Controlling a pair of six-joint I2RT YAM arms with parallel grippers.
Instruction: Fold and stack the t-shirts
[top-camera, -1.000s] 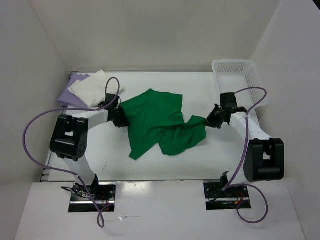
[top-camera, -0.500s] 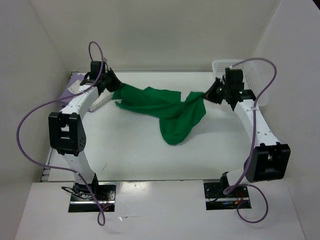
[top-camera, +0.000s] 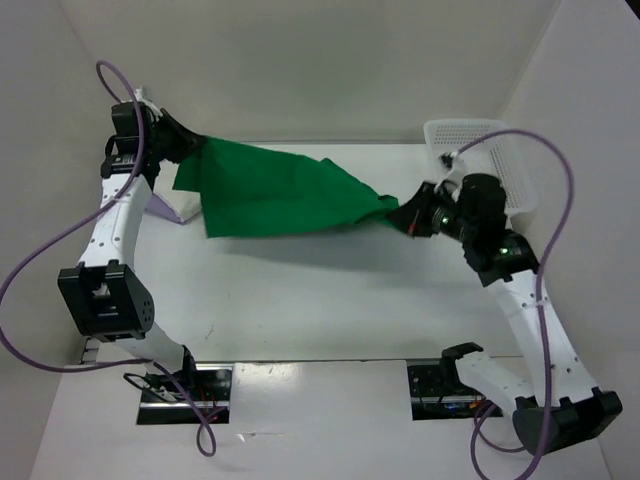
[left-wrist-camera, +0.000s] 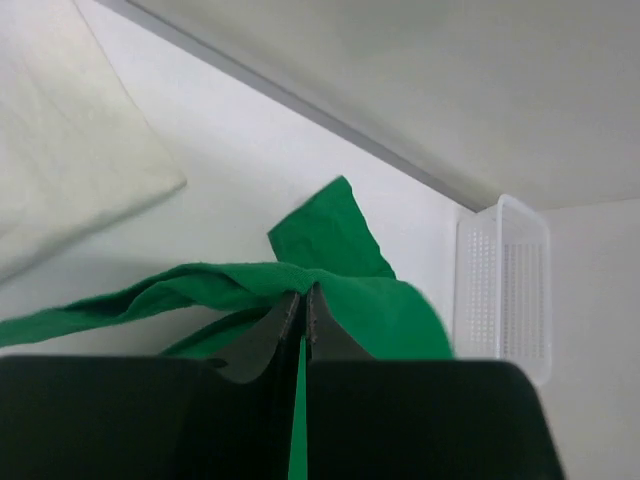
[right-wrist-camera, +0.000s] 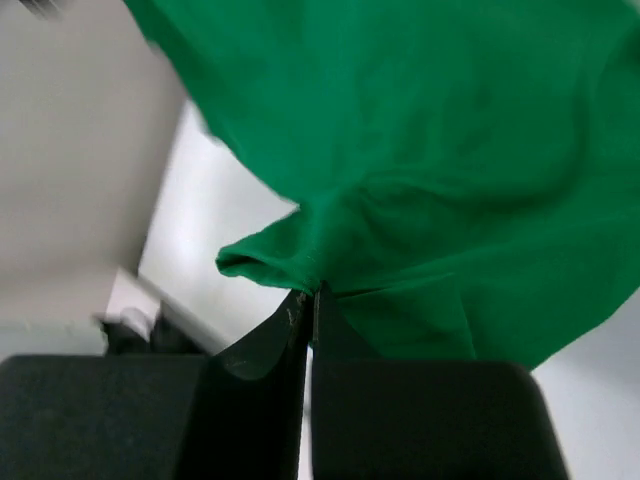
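Note:
The bright green t-shirt (top-camera: 275, 190) hangs stretched in the air between both grippers, above the table. My left gripper (top-camera: 188, 148) is shut on its left edge, raised high at the back left; the wrist view shows the cloth (left-wrist-camera: 330, 290) pinched at the fingertips. My right gripper (top-camera: 402, 212) is shut on its right end; its wrist view shows the green cloth (right-wrist-camera: 420, 150) bunched at the tips. The cream white t-shirt (left-wrist-camera: 60, 150) lies folded at the back left. A sliver of the lavender t-shirt (top-camera: 162, 205) shows under the cream white one.
A white plastic mesh basket (top-camera: 490, 160) stands at the back right, also seen in the left wrist view (left-wrist-camera: 505, 280). The white table (top-camera: 320, 290) is walled by white panels at the back and sides.
Both grippers have lifted the green t-shirt off the table and pulled it taut. The left arm rose up and to the left; the right arm rose too.

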